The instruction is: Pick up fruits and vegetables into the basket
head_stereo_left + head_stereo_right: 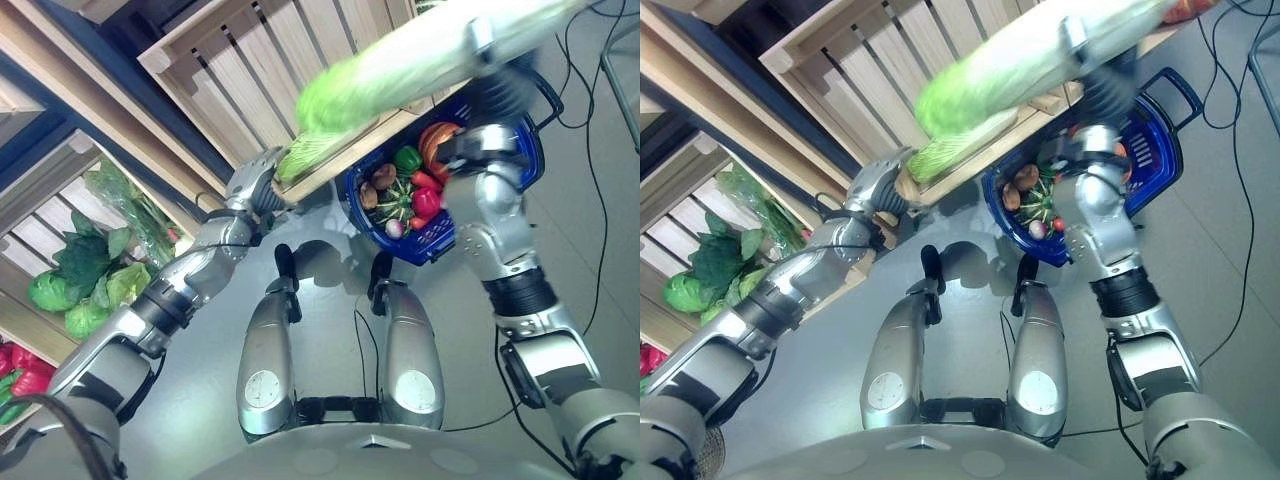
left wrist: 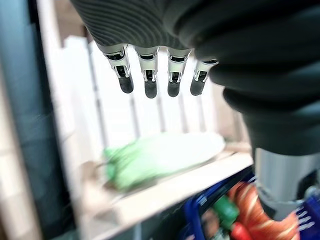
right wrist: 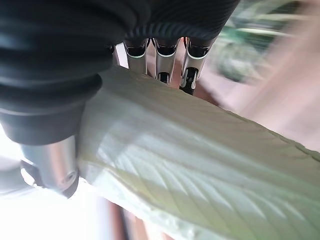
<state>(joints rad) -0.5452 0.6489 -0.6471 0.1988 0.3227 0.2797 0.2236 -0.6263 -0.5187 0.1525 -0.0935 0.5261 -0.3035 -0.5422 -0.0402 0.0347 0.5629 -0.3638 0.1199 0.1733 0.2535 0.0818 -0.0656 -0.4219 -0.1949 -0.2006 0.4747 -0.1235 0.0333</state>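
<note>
Wooden shelf crates, cabbage [image 1: 400, 60] carried.
Long, probably fairly heavy and firm, it is clamped mid-length by right hand [image 3: 160, 55] fingers; left hand [image 2: 155, 75] fingers are apart.

Slatted wooden shelves [image 1: 250, 70] stand beside what looks like grey floor [image 1: 330, 330].

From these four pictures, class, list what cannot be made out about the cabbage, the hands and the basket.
- Cabbage: blurred, its far end cut off by the left eye view's top edge.
- Right robot hand: fingertips hidden behind the cabbage in the right wrist view.
- Blue basket: its contents partly hidden by the right arm.
- Left robot hand: fingers straight, holding nothing.
</note>
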